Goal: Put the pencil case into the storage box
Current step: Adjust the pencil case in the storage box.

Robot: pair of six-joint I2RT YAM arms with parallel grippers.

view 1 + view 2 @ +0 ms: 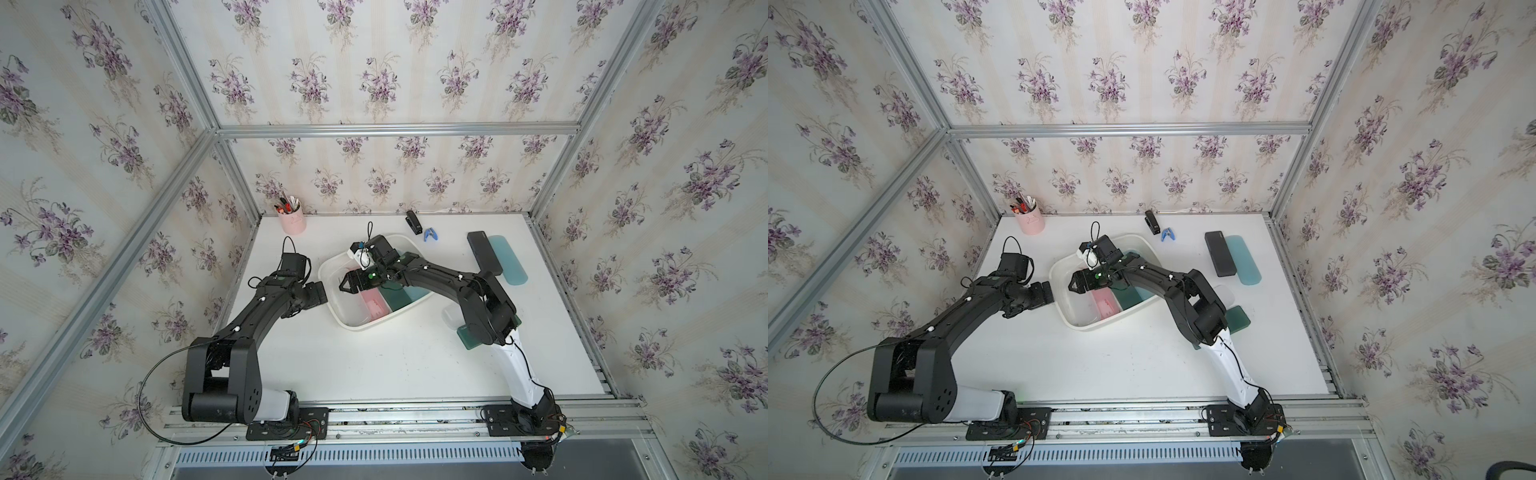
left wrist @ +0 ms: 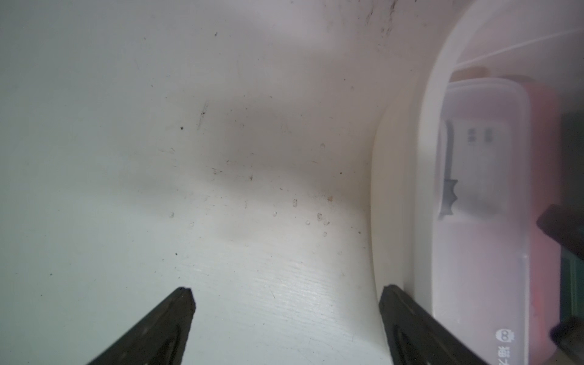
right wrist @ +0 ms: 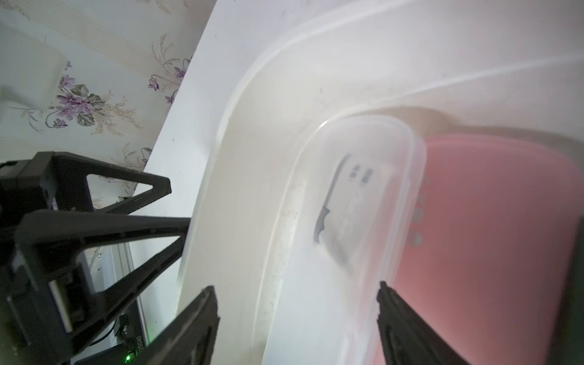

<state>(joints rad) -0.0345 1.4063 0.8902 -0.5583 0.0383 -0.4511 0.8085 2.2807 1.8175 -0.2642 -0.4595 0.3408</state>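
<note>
1. My right gripper (image 3: pixel 295 289) hangs over the storage box (image 1: pixel 365 326). Its jaws are spread wide and hold nothing. In the wrist view one finger shows over the box's wall and the other over the edge where two cases meet.
2. The clear pencil case (image 3: pixel 347 205) lies flat on the floor of the box right under that gripper. It runs along the wall nearest my left arm. Some dark print shows through its lid, too blurred to read.
3. The pink pencil case (image 3: pixel 489 237) lies just beside the clear one, long side to long side. In a top view the dark green pencil case (image 1: pixel 395 299) and the pale teal pencil case (image 1: pixel 417 293) come next in the same row inside the box.
4. My left gripper (image 2: pixel 287 289) sits low over the counter (image 2: pixel 158 158), outside the box. Its jaws are wide apart and empty. One finger is just beside the box's rim; I cannot tell whether it touches.
5. Well apart from the box, toward the far right of the counter, a black pencil case (image 1: pixel 484 253) and a light blue pencil case (image 1: pixel 509 262) lie side by side.
6. Another green case (image 1: pixel 465 338) pokes out from under my right arm and is mostly hidden.
7. Near the back wall stand a pink pen cup (image 1: pixel 293 224), a black stapler (image 1: pixel 414 223) and a blue clip (image 1: pixel 430 235).
</note>
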